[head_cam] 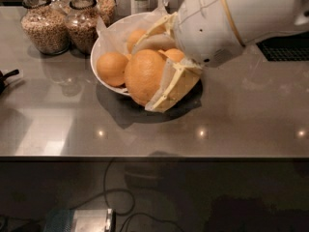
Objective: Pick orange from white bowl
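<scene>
My gripper (153,75) is shut on an orange (144,76), its cream fingers (171,90) clasping the fruit from above and below. The held orange hangs over the front rim of the white bowl (102,45), raised close to the camera. The bowl is lined with crinkled white paper and holds more oranges: one at the left (112,68), one at the back (135,37), and a sliver of another (175,55) beside my wrist. My white arm (241,18) comes in from the upper right and hides the bowl's right side.
Glass jars of grains (44,25), (81,22) stand at the back left beside the bowl. A dark grille (285,50) lies at the right behind the arm. A black object (6,79) pokes in at the left edge. The grey counter's front edge (154,156) runs below.
</scene>
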`<action>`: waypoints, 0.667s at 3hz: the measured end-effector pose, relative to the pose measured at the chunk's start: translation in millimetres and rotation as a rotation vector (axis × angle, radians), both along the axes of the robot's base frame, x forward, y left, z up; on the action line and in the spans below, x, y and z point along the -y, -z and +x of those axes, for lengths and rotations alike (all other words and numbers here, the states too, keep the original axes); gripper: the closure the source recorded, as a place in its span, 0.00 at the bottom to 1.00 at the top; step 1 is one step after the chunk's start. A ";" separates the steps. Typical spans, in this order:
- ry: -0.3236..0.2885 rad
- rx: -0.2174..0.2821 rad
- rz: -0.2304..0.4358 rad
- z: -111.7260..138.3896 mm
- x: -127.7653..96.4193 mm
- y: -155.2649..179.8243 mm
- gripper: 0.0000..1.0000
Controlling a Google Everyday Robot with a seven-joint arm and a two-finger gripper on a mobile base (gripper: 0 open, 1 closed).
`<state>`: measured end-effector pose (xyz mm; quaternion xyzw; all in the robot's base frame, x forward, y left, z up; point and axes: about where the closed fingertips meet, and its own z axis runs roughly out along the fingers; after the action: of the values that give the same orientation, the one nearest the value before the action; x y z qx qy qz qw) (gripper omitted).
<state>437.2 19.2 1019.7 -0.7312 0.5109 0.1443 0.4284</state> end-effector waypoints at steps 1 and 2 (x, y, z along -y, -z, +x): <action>0.058 0.049 0.094 -29.5 18.3 -6.7 1.00; 0.069 0.082 0.179 -50.4 25.8 -14.5 1.00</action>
<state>386.8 -6.6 1034.3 -0.6773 0.5027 0.1445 0.5174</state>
